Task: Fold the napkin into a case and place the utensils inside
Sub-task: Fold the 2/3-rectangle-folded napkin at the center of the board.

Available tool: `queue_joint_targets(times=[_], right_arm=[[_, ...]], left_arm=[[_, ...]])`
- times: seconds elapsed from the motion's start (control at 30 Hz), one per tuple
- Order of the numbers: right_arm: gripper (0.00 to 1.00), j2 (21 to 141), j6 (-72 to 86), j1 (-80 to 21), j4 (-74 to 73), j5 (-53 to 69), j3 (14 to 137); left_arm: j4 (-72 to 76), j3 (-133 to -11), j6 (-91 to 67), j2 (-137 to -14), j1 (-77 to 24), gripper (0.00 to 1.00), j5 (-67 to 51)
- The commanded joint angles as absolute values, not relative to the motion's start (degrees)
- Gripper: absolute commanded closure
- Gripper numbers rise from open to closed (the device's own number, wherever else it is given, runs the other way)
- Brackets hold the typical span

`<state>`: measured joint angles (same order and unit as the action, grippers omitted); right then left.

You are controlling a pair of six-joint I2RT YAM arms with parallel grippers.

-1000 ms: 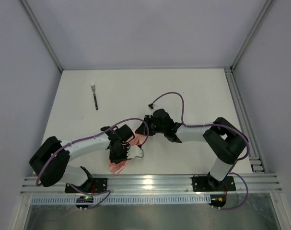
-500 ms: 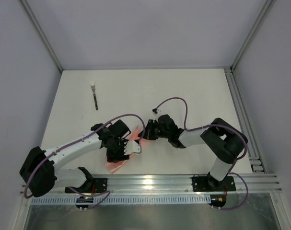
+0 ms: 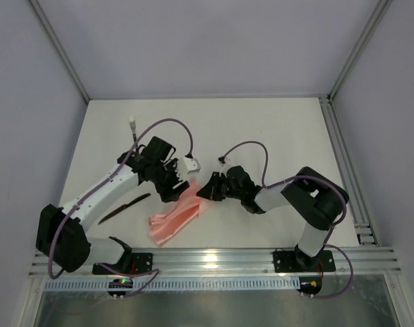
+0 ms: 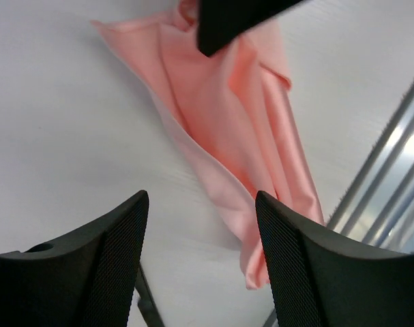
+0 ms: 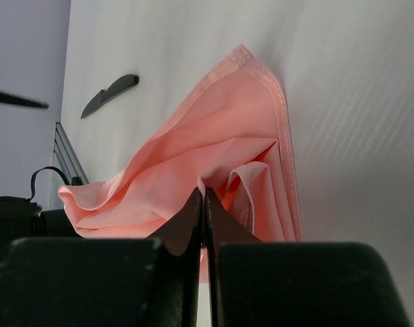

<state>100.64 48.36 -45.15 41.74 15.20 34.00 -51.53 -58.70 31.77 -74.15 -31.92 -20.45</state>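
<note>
The right gripper point(image 5: 204, 194) is pinched shut on a fold at the far end of the napkin point(image 3: 176, 219), likely to pin the rumpled, half-folded strip where it lies near the front rail point(image 3: 213, 257). The left gripper point(image 4: 201, 204) hangs above it, jaws spread and empty, free for a utensil. A knife point(image 3: 125, 208) lies just left of the napkin; what may be the other piece point(image 3: 132, 125) shows only a pale tip

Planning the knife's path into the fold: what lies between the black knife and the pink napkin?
Nothing. In the top view, only bare white table separates the knife from the napkin.
</note>
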Motion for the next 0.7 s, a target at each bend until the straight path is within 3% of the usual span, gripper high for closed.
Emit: queue_joint_targets(times=[0.0, 0.3, 0.67], right_arm=[[0.96, 101.86, 48.08, -44.91, 45.17, 15.12, 34.10], [0.96, 103.01, 49.13, -44.91, 48.16, 15.29, 32.70], [0.96, 104.77, 50.36, -44.91, 50.98, 15.82, 31.99]], left_arm=[[-38.59, -63.01, 22.77, -83.38, -30.76, 0.34, -18.45], [-34.72, -69.17, 19.25, -101.58, -30.76, 0.37, -15.57], [-33.66, -70.14, 17.32, -104.68, -27.95, 0.40, -13.10]])
